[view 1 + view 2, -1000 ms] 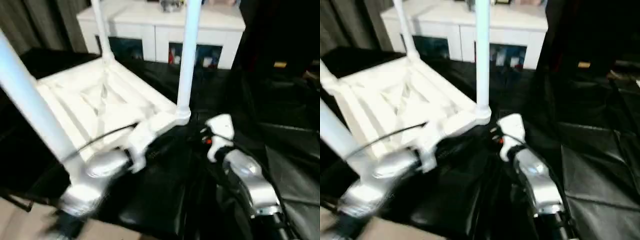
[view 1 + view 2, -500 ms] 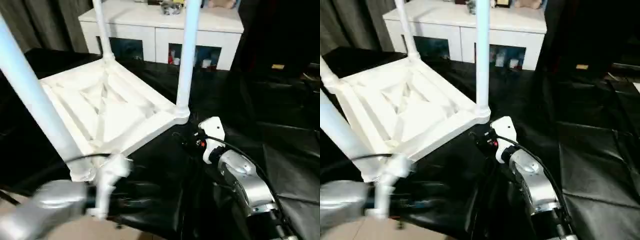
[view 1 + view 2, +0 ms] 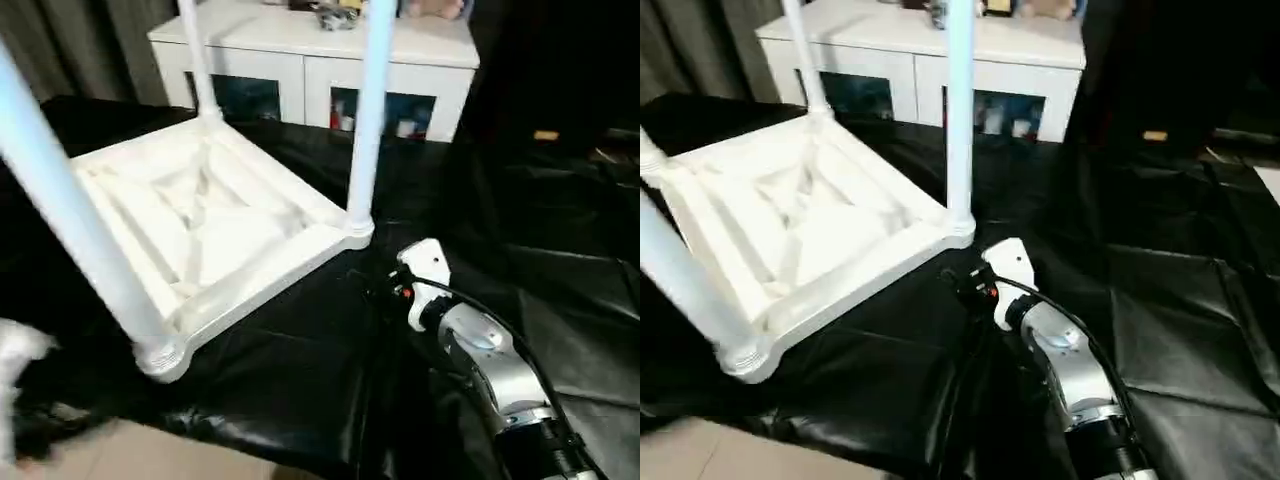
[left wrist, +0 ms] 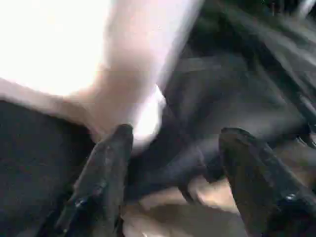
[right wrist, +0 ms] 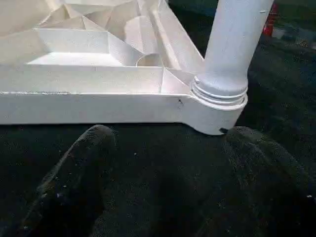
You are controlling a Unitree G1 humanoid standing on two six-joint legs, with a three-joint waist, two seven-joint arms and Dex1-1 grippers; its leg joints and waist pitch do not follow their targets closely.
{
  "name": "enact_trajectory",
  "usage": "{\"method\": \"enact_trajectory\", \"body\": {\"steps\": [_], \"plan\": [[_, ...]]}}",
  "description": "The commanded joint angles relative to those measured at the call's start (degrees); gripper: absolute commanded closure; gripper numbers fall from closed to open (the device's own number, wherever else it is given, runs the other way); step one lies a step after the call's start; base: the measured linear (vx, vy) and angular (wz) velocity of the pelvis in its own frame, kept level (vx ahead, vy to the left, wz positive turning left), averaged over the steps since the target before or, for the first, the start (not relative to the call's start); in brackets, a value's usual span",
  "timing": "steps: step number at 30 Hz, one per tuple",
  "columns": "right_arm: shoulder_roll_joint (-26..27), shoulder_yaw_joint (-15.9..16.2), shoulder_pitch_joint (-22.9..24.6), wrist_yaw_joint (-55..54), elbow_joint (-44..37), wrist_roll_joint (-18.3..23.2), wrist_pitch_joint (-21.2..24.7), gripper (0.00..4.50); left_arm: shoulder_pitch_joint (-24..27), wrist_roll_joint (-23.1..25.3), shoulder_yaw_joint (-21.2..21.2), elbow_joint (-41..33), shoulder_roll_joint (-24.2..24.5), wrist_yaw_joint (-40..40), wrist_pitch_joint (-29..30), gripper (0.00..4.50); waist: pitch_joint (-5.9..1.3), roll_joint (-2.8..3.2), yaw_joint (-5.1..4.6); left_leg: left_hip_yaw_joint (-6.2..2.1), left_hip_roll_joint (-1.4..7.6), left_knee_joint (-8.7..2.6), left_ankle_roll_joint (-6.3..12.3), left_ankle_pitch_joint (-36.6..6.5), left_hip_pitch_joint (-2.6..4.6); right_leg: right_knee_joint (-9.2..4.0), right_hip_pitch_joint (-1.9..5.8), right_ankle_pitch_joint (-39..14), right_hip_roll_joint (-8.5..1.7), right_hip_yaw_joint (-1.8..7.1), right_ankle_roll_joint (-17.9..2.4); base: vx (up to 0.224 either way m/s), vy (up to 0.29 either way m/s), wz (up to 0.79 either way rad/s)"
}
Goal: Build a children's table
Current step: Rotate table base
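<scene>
The children's table [image 3: 200,215] lies upside down on a black sheet, ribbed underside up, with white legs standing at its corners [image 3: 365,120]. My right gripper [image 5: 170,133] is open and holds nothing. It rests low on the sheet just short of the table's right corner, where a leg [image 5: 232,44] screws into its socket. In the eye views its white wrist piece [image 3: 425,270] sits beside that corner. My left gripper [image 4: 177,133] is open too, its fingers [image 4: 106,168] wide apart in front of a blurred white rounded part. A blur of my left arm [image 3: 15,360] shows at the left edge.
A white cabinet [image 3: 310,60] with dark glass doors stands behind the table. The black sheet [image 3: 300,380] covers the work surface and wrinkles to the right [image 3: 570,290]. Pale floor [image 3: 150,455] shows at the front left. Dark curtains [image 3: 80,40] hang at the back left.
My left arm has swung away from the table's near edge, down and left to the picture's edge. The right arm has stayed by the right corner. The camera has shifted slightly.
</scene>
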Motion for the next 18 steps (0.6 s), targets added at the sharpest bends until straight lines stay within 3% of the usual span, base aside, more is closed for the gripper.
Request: {"method": "enact_trajectory", "body": {"steps": [1, 2, 4, 5, 7, 8, 12, 13, 18], "plan": [[0.0, 0.2, -1.7, -1.3, 1.9, -1.0, -0.7, 0.64, -3.0, -2.5, 2.3, 0.3, -0.4, -0.1, -1.6, 1.01, -2.08, 0.56, 0.03, 0.01, 0.39, -5.49, -1.50, -23.8, 1.03, -4.08, 1.38, -20.1, -1.40, 1.61, -8.9, 0.000, 0.000, 0.00], [0.0, 0.2, -1.9, -1.5, 2.2, -1.2, -0.7, 0.64, -3.5, -2.4, 2.0, 0.4, -0.6, 0.0, -1.9, 1.01, -2.09, 0.81, 0.15, -0.05, 0.42, -5.52, -1.64, -23.6, 1.08, -3.94, 1.38, -19.8, -1.46, 1.64, -9.0, 0.000, 0.000, 0.00], [0.3, 0.3, -2.5, -2.4, 3.4, -1.8, -0.8, 0.64, -5.7, -2.3, 0.7, 0.8, -1.3, 0.6, -3.0, 0.83, -2.04, 0.51, 0.11, 0.04, 0.41, -5.51, -1.90, -23.4, 1.09, -3.92, 1.48, -19.5, -1.49, 1.63, -8.8, 0.000, 0.000, 0.00], [0.7, 0.4, -3.4, -2.8, 4.8, -2.2, -1.2, 0.64, -8.4, -1.7, -1.1, 1.5, -2.6, 1.0, -4.6, 0.72, -2.04, -0.06, 0.03, 0.07, 0.39, -5.49, -1.80, -23.4, 0.96, -3.91, 1.59, -19.9, -1.51, 1.65, -8.7, 0.000, 0.000, 0.00], [0.9, 0.6, -4.2, -3.5, 5.9, -2.8, -1.2, 0.64, -10.7, -0.7, -2.7, 2.4, -3.7, 1.3, -5.9, 0.55, -2.20, 0.20, 0.20, 0.00, 0.37, -5.47, -2.40, -24.0, 1.43, -3.92, 1.37, -20.5, -1.53, 1.73, -8.3, 0.000, 0.000, 0.00], [1.0, 0.7, -4.6, -3.8, 6.4, -3.1, -1.2, 0.64, -11.7, -0.2, -3.4, 2.7, -4.1, 1.4, -6.6, 0.47, -2.31, -0.26, 0.20, 0.03, 0.36, -5.41, -2.36, -22.6, 1.06, -3.75, 1.74, -18.9, -1.62, 1.78, -8.6, 0.000, 0.000, 0.00], [2.0, 1.4, -5.8, -4.1, 8.3, -3.7, -1.9, 0.64, -16.7, 3.8, -7.7, 5.5, -6.1, 2.9, -9.2, 0.21, -2.46, -0.34, 0.28, 0.08, 0.37, -5.32, -2.54, -21.6, 1.14, -3.42, 1.84, -16.9, -1.53, 1.75, -9.2, 0.000, 0.000, 0.00], [2.9, 2.0, -6.4, -4.2, 9.5, -4.0, -2.3, 0.64, -20.1, 6.4, -10.6, 7.5, -7.6, 4.3, -11.0, 0.10, -2.39, -0.49, 0.34, 0.06, 0.34, -5.35, -2.53, -21.9, 1.14, -3.44, 1.82, -17.5, -1.49, 1.73, -9.1, 0.000, 0.000, 0.00], [4.3, 3.7, -7.2, -4.8, 12.3, -5.4, -2.8, 0.64, -26.0, 6.1, -15.6, 6.2, -11.2, 5.0, -10.2, 0.05, -2.68, -0.80, 0.61, 0.12, 0.42, -5.16, -3.05, -20.6, 1.29, -3.06, 1.92, -15.5, -1.62, 1.74, -10.2, 0.000, 0.000, 0.00]]}}
